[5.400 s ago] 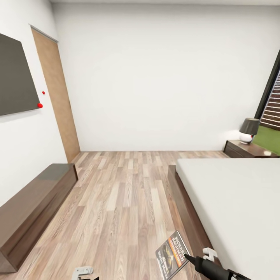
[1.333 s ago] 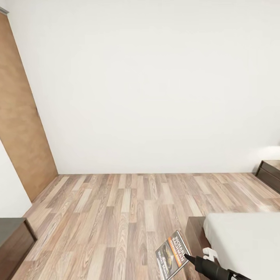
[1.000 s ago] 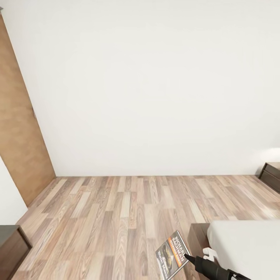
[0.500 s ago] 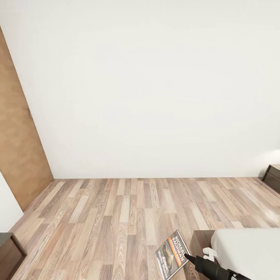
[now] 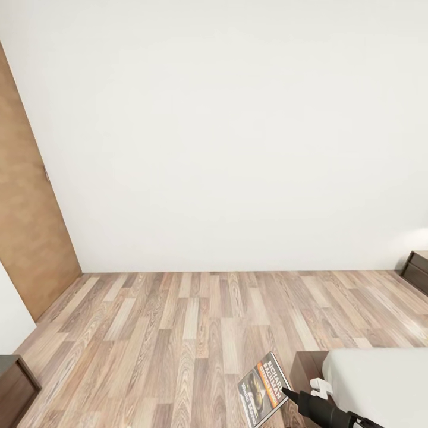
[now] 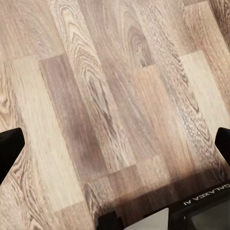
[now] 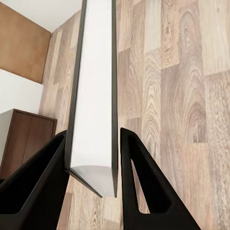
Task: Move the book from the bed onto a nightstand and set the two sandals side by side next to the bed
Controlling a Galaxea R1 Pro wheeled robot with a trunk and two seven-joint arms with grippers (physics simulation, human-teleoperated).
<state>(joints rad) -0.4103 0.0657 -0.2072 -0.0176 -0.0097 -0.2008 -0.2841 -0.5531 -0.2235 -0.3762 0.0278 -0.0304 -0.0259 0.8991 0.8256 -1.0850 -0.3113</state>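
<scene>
The book [image 5: 263, 389], dark-covered with an orange band and white lettering, hangs low over the floor with my right gripper [image 5: 285, 392] shut on its edge. In the right wrist view the book [image 7: 94, 96] shows edge-on, pinched between the two black fingers [image 7: 143, 182] of the right gripper [image 7: 93, 148]. The bed [image 5: 380, 380], an off-white mattress on a dark frame, has its corner just right of the book. A nightstand [image 5: 418, 267] peeks in at the right edge. My left gripper [image 6: 115, 146] is open over bare floor. The sandals are out of view.
A white wall stands ahead across the wood-plank floor [image 5: 196, 321]. A brown door [image 5: 30, 226] is on the left, with the corner of a long dark cabinet [image 5: 15, 386] below it. That cabinet [image 7: 24, 139] also appears in the right wrist view.
The camera has travelled forward past the bed's corner toward the far wall, so cabinet, bed and nightstand slid outward. In the last half second the view is almost still. The book stays gripped.
</scene>
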